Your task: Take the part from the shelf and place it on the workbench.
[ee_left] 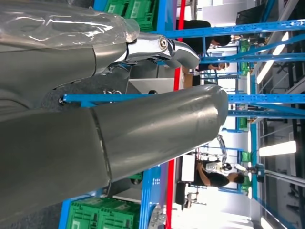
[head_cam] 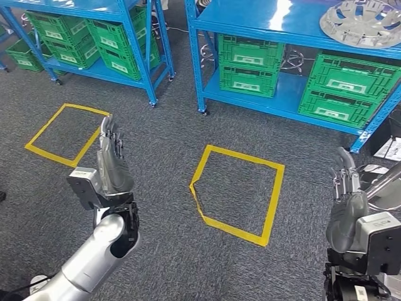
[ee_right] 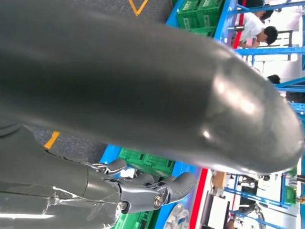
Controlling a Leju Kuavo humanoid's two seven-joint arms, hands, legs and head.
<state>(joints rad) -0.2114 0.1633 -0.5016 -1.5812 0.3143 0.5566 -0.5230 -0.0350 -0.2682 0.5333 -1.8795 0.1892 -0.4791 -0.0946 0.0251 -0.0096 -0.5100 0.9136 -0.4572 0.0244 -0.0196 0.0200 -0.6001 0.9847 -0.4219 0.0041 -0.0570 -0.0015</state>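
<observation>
The part, a silver wheel cover (head_cam: pixel 363 22), lies on the top board of the blue shelf (head_cam: pixel 265 28) at the far right. My left hand (head_cam: pixel 113 160) is raised over the grey carpet at the lower left, fingers straight and apart, holding nothing. At the lower right my right hand (head_cam: pixel 348 207) is also raised, fingers apart and empty, well below the wheel cover. The left hand's thumb (ee_left: pixel 144 129) and fingers (ee_left: pixel 158 47) stand apart in the left wrist view, and the right wrist view shows the right hand's thumb (ee_right: pixel 179 90) and fingers (ee_right: pixel 158 191) likewise spread. The wheel cover's edge (ee_right: pixel 177 219) shows past them.
Green crates (head_cam: pixel 250 63) fill the lower board of the right shelf, and more green crates (head_cam: pixel 89 34) sit in a second blue shelf at the far left. Two yellow tape squares (head_cam: pixel 236 191) (head_cam: pixel 66 133) mark the carpet. People (ee_left: pixel 216 174) sit beyond the shelves.
</observation>
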